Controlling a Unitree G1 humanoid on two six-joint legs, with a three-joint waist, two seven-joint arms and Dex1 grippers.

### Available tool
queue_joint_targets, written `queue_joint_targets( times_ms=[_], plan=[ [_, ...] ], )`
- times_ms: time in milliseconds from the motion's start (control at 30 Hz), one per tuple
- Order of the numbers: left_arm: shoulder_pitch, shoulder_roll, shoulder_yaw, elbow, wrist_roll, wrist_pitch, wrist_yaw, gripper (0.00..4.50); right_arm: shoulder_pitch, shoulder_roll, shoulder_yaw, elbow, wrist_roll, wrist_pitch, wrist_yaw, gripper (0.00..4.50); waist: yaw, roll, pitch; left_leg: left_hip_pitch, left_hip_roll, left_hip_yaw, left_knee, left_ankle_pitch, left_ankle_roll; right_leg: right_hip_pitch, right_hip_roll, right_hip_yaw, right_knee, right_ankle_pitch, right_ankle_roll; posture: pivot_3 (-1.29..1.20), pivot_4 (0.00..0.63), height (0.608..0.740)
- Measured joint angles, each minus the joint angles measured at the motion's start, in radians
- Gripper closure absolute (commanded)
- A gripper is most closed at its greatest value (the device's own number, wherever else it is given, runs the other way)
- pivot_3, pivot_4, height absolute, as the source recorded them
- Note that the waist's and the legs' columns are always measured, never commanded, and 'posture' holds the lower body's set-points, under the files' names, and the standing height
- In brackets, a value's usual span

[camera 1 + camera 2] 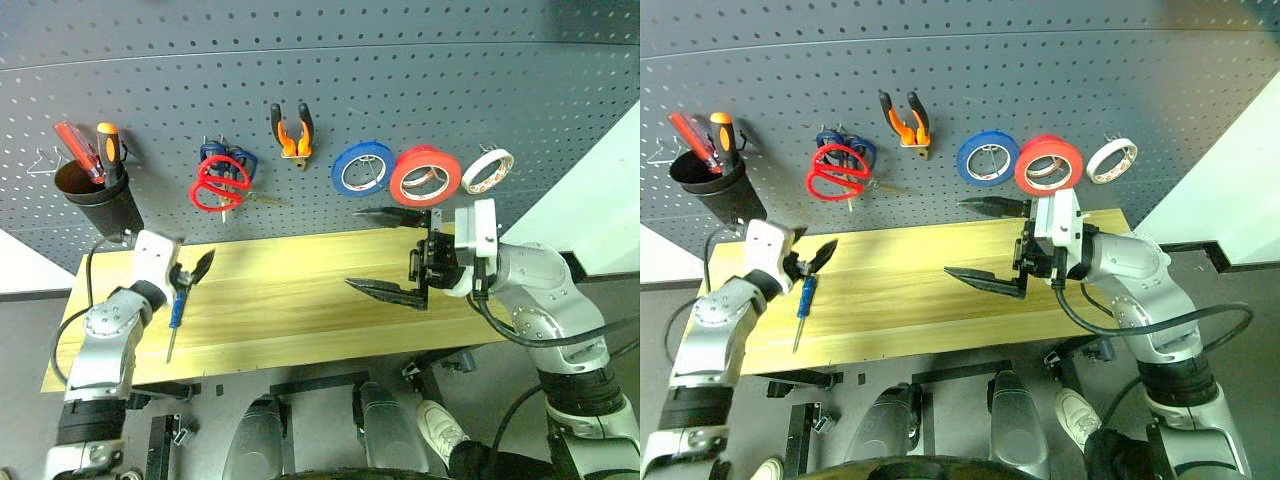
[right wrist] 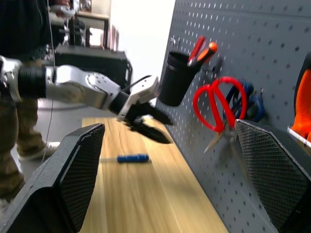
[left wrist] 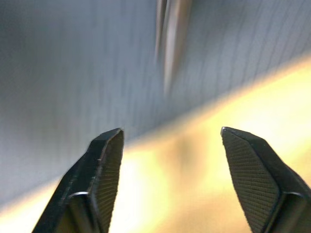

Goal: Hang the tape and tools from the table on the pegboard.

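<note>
Head views, pegboard: the pegboard (image 1: 330,80) already carries the red-handled scissors (image 1: 218,182), the pliers (image 1: 292,133) and the red-orange tape ring (image 1: 425,174), each on a hook so it hangs clear of the surface.
Head views, neighbours: a blue roll (image 1: 362,167) and a thinner white roll (image 1: 487,170) flank the tape; a black cup (image 1: 97,195) holds other screwdrivers.
Head views, what is left: the blue-handled screwdriver (image 1: 176,308) lies flat on the surface (image 1: 300,290), near its left end.
Head views, left pincer: the left pincer (image 1: 192,272) hangs well above the screwdriver's handle, jaws parted and empty, probably lining up to pick it.
Head views, right pincer: the right pincer (image 1: 383,252) stands wide and empty over the surface's middle, below the rolls.
Left wrist view: parted fingers (image 3: 104,170) frame blurred wood and board.
Right wrist view: wide fingers (image 2: 73,174) look along the surface to the screwdriver (image 2: 127,158) and the left pincer (image 2: 150,124) above it; a person stands behind.
</note>
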Motion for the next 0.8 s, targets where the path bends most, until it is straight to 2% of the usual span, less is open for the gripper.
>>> queue_joint_targets(
  times_ms=[67,167,233,400,633,800],
  plan=[
    [-0.002,0.004,-0.006,0.01,0.005,0.128,0.021,1.2,0.025,-0.002,0.014,0.003,-0.027,-0.021,0.01,0.0,0.005,0.0,0.0,0.0,0.0,0.0,0.0,0.0,0.0,0.0,0.0,0.0,0.0,-0.001,-0.001,-0.04,0.161,0.73],
    [-0.04,0.007,0.0,0.059,-0.013,0.28,0.035,0.64,0.073,-0.001,0.036,0.01,-0.057,-0.047,0.02,0.0,0.013,-0.001,0.0,0.0,0.0,-0.001,0.001,0.0,0.0,0.0,0.0,0.0,0.0,-0.002,-0.002,-0.03,0.168,0.73],
    [-0.095,0.013,0.002,0.113,-0.023,0.362,0.035,0.04,0.107,-0.001,0.042,0.02,-0.072,-0.061,0.022,0.0,0.015,-0.001,0.0,0.0,0.0,-0.001,0.001,0.0,0.0,0.0,0.0,-0.001,0.0,-0.002,-0.002,-0.04,0.17,0.73],
    [-0.252,0.065,-0.075,0.353,0.038,0.42,0.03,0.04,0.195,-0.01,0.053,0.064,-0.119,-0.117,0.042,0.0,0.008,-0.001,0.0,0.0,0.0,-0.001,0.0,0.0,0.0,0.0,0.0,-0.001,0.0,-0.002,-0.001,-0.06,0.174,0.73],
    [-0.412,0.065,-0.148,0.64,0.09,0.41,-0.005,0.04,0.273,-0.048,0.055,0.207,-0.239,-0.305,0.098,0.0,0.008,-0.001,-0.001,0.0,0.0,0.0,0.0,0.0,0.0,0.0,0.0,-0.001,0.0,-0.001,0.003,-0.09,0.178,0.73],
    [-0.468,0.062,-0.172,0.743,0.112,0.386,-0.028,0.04,0.3,-0.058,0.055,0.267,-0.281,-0.389,0.114,0.0,0.006,-0.001,-0.001,0.0,0.0,0.0,0.0,0.0,0.0,0.0,0.0,-0.001,0.0,-0.002,0.004,-0.1,0.179,0.73]
  ],
)
